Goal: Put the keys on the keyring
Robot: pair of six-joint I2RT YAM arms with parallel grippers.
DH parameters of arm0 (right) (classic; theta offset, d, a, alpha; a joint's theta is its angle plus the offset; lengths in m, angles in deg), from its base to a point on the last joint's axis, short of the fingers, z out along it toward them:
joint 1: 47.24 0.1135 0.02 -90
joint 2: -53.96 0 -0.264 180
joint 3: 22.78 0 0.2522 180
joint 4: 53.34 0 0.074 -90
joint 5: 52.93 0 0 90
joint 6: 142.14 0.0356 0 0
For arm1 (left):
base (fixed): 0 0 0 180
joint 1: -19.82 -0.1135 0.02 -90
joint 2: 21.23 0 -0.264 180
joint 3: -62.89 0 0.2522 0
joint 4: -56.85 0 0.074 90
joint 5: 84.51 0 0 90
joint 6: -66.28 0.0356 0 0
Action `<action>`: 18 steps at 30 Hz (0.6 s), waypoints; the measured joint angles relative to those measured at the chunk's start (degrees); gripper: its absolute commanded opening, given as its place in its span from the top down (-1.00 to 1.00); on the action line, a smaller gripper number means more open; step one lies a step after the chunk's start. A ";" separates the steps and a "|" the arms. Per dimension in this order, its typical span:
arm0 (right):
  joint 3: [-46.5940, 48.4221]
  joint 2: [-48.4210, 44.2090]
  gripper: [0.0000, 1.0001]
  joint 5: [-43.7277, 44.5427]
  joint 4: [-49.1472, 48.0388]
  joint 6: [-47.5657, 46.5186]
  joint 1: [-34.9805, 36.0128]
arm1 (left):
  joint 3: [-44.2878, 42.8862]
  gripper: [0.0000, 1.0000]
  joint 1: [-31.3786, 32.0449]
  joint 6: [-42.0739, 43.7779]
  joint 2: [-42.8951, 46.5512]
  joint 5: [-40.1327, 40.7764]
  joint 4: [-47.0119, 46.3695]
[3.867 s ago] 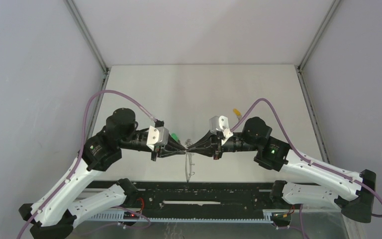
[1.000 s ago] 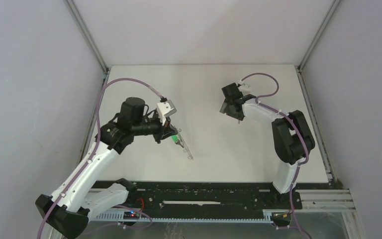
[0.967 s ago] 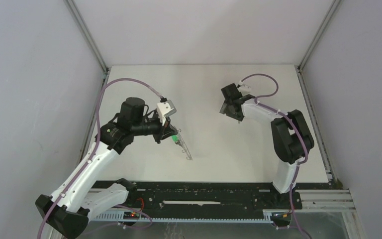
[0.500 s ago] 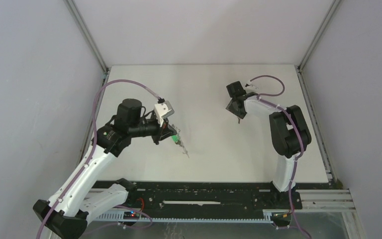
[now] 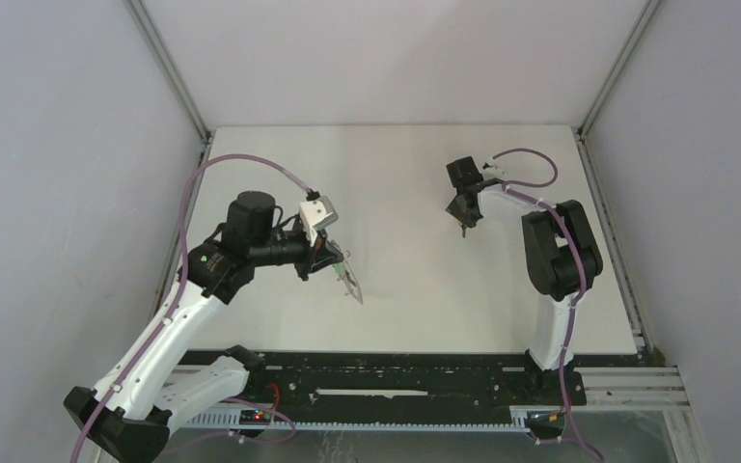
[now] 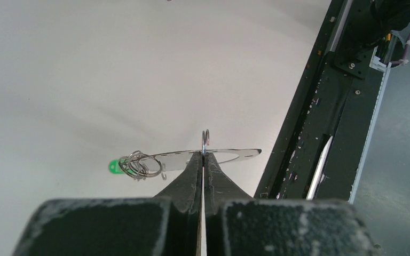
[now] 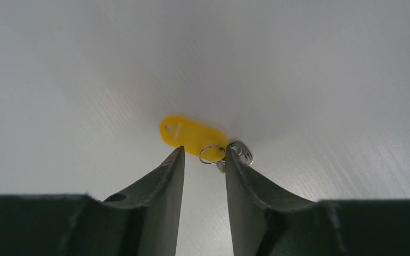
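Both hands, which met over the middle of the surface a few seconds ago, now stand well apart, and the right hand's fingers have narrowed over the last second.

Those right hand fingers are apart and point down at the surface. Between their tips lies the small split ring of the yellow key. The yellow head lies just beyond the left finger, while the metal blade pokes out past the right finger, at or very near its tip.

Over the near left side, the left hand is pressed together on the rim of the keyring, seen edge-on as a thin grey plate held above the surface. From the plate's far end a cluster of wire loops carries the green key.
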 measured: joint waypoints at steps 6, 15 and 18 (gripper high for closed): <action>0.00 0.44 0.36 -0.31 -0.33 0.20 -0.39 | 0.00 0.99 0.00 0.02 0.00 0.00 0.00; 0.00 0.46 1.00 -0.31 -0.55 0.04 -0.50 | 0.00 0.99 0.00 0.04 0.00 0.02 0.46; 0.00 0.46 1.00 -0.26 -0.55 -0.26 -0.42 | 0.00 0.99 0.00 0.04 0.00 0.02 0.63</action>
